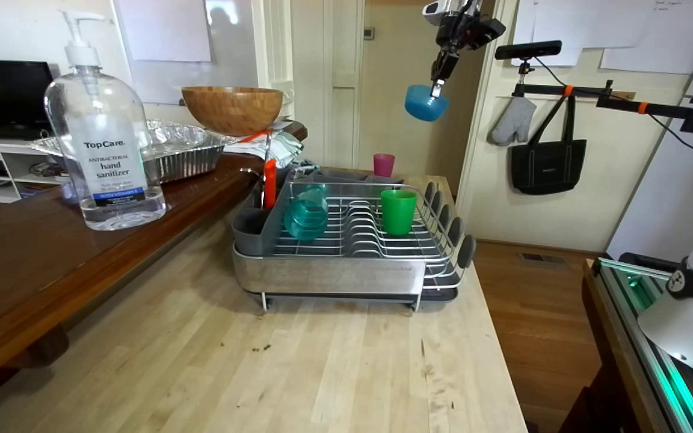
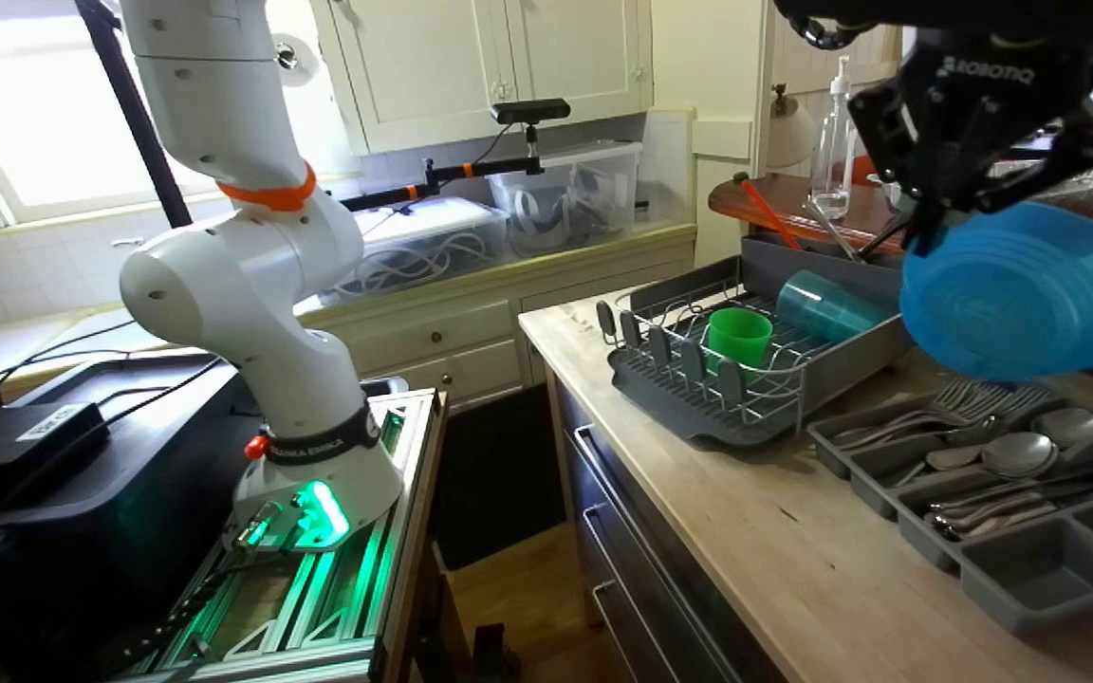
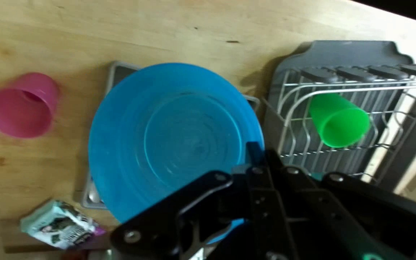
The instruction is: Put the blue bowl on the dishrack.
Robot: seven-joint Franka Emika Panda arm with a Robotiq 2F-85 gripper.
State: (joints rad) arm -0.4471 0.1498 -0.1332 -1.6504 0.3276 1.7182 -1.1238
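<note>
With the gripper [image 3: 264,153] clamped on the rim of the blue bowl [image 3: 179,137], above and beside the dishrack [image 1: 328,275], traverse at height over the dishrack's edge, then lower onto its wires, clear of the green cup [image 1: 399,213] inside.

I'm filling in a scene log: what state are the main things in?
Blue bowl: held in the air, tilted
Jaws: closed on the blue bowl's rim
Dishrack: standing on the counter
Green cup: upright in the dishrack
Teal cup: on its side in the dishrack
Pink cup: upright on the counter
Cutlery tray: holding forks and spoons
Sanitizer bottle: upright
Wooden bowl: upright
Packet: sealed or open, cannot tell
Cabinet doors: shut
</note>
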